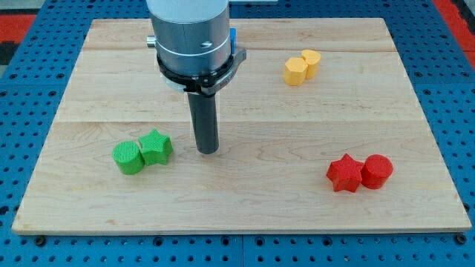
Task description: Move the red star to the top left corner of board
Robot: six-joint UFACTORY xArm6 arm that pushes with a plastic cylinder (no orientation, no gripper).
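The red star (pixel 344 173) lies on the wooden board (pixel 245 200) at the view's lower right, touching a red cylinder (pixel 377 171) on its right. My tip (pixel 208 150) rests on the board left of centre, far to the left of the red star and just right of the green star (pixel 156 147).
A green cylinder (pixel 128 157) touches the green star on its left. A yellow hexagon block (pixel 295 71) and a yellow heart block sit together at the view's upper right. A blue block (pixel 233 35) peeks out behind the arm's body near the top.
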